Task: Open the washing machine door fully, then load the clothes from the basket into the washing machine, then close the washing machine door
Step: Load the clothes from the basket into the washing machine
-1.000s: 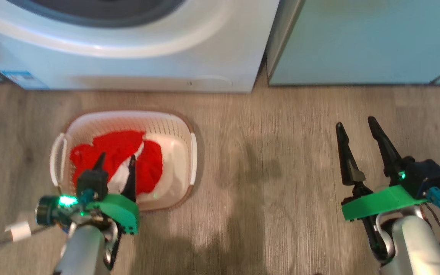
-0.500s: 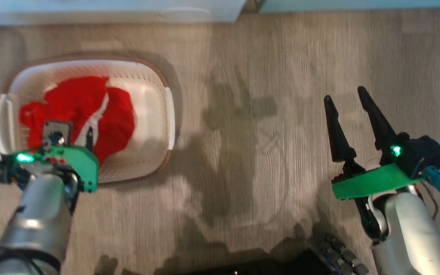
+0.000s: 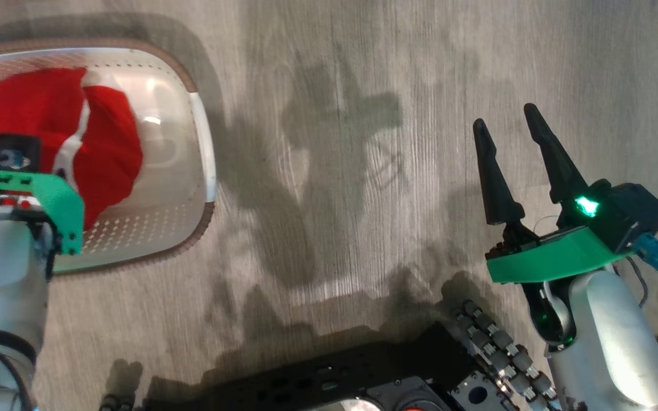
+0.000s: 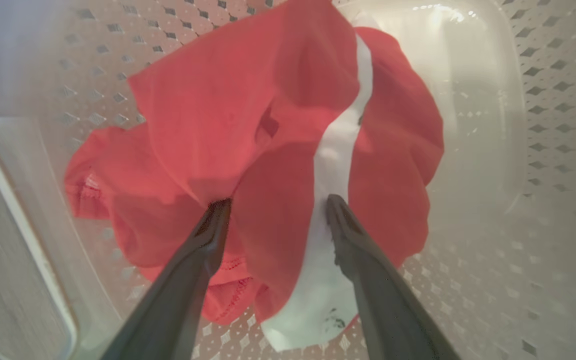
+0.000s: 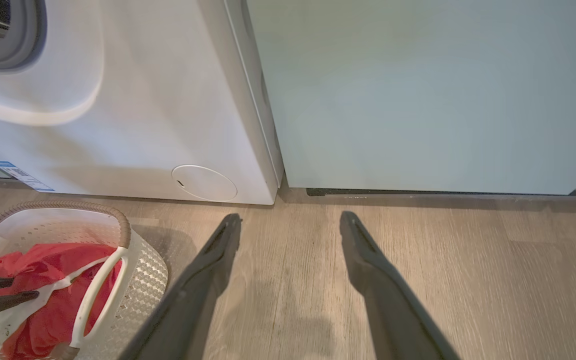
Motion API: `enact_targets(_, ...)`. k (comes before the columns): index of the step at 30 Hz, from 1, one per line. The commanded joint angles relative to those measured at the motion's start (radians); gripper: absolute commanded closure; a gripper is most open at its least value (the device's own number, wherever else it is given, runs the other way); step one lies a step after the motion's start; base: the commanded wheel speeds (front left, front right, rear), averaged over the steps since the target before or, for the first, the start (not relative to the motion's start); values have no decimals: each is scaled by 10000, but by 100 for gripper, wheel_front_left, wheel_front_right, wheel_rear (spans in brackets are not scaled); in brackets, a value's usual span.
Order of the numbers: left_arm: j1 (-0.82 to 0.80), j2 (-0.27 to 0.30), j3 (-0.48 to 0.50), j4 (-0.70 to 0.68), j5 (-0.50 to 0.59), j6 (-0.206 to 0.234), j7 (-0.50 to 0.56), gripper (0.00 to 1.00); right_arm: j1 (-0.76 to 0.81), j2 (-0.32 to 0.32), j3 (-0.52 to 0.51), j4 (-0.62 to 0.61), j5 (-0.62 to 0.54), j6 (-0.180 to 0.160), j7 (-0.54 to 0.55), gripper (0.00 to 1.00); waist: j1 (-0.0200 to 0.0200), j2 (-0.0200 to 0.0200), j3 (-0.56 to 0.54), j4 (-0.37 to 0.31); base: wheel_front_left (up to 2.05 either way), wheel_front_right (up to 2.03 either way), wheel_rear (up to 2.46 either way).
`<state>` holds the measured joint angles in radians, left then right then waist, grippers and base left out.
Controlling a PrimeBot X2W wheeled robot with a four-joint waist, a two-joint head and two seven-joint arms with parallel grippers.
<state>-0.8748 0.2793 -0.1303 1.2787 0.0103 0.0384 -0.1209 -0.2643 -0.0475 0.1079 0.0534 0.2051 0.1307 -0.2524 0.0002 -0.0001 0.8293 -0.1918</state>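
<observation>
The white perforated basket [image 3: 206, 148] with a brown rim stands on the floor at the left. In it lie the clothes [image 3: 106, 154], a red bundle with a white strip [image 4: 340, 140]. My left gripper [image 4: 276, 200] is open inside the basket, its fingertips down at the fabric, one on a red fold and one on the white strip. In the head view its green wrist mount hides the fingers. My right gripper [image 3: 505, 115] hangs open and empty over bare floor, well right of the basket. The washing machine [image 5: 143, 100] stands behind the basket; its door is partly in view.
A pale teal cabinet [image 5: 418, 90] adjoins the machine on the right. The machine's round service flap [image 5: 204, 183] and blue sticker [image 5: 20, 175] sit low on its front. My black base [image 3: 363, 377] fills the bottom of the head view. Wood floor [image 3: 334, 171] lies between the arms.
The head camera has tilted down, so the machine and cabinet have left its picture. My left gripper has gone lower into the basket, onto the clothes. The right gripper has moved down.
</observation>
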Motion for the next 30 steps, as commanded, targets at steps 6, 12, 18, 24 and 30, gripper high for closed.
enact_targets(6,-39,819,84,68,2,202,785,0,158,-27,358,-318,278,0,-93,0,-2,1,552,-398,0,0,0)
enact_targets(12,-180,826,301,94,-416,-47,1030,0,112,-27,482,-368,400,0,-93,0,-2,1,822,-561,0,0,0)
enact_targets(18,-306,787,265,103,-526,-89,1152,0,104,-27,518,-403,416,0,-93,0,-2,1,967,-599,0,0,0)
enact_targets(24,-382,752,184,110,-614,-109,1167,0,115,-27,573,-435,395,0,-93,0,-2,1,1032,-607,0,0,0)
enact_targets(30,-314,683,45,116,-710,-356,1312,100,182,-27,485,-472,311,0,-93,0,-2,1,961,-594,0,0,0)
